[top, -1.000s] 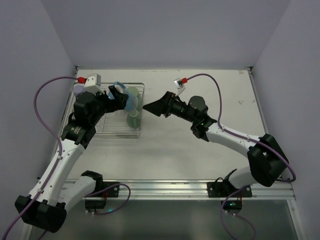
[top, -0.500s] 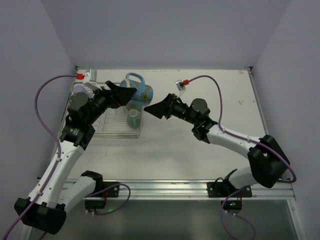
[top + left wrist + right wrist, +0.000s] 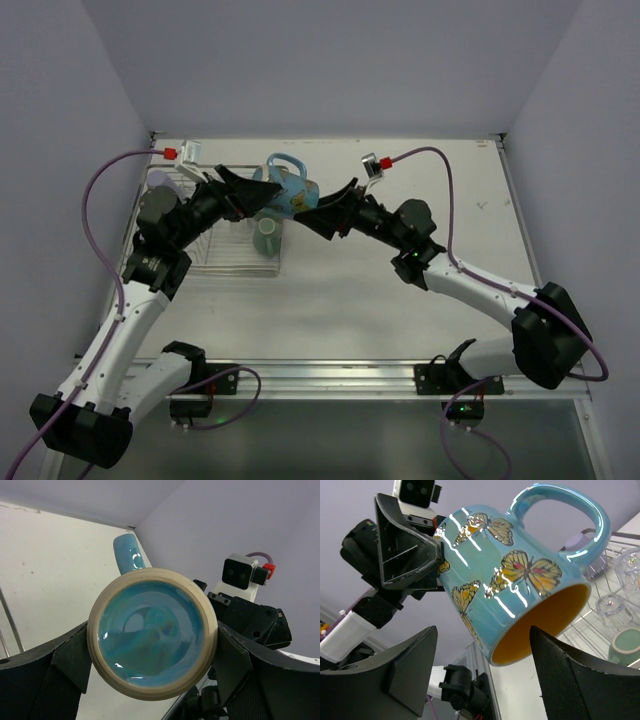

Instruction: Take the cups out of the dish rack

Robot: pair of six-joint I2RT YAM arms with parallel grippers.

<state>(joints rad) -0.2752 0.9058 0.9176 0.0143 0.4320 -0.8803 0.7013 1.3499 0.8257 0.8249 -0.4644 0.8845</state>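
Observation:
My left gripper (image 3: 262,196) is shut on the base of the blue butterfly mug (image 3: 290,187) and holds it sideways in the air, right of the dish rack (image 3: 215,262). The left wrist view shows the mug's blue underside (image 3: 152,632) between the left gripper's (image 3: 152,652) fingers. My right gripper (image 3: 310,210) is open. In the right wrist view the right gripper's (image 3: 485,670) jaws stand either side of the mug's (image 3: 520,580) orange mouth, apart from it. A mint-green mug (image 3: 266,238) and a lavender cup (image 3: 160,180) stay in the rack.
The right wrist view shows the rack (image 3: 620,560) with clear glasses (image 3: 612,605), a mint-green mug (image 3: 625,647) and a lavender cup (image 3: 577,542). The two arms meet above the table's far middle. Walls close the table on three sides.
My left gripper has lifted the blue mug out of the rack and carried it right. My right gripper has moved up and slightly right to the mug's mouth.

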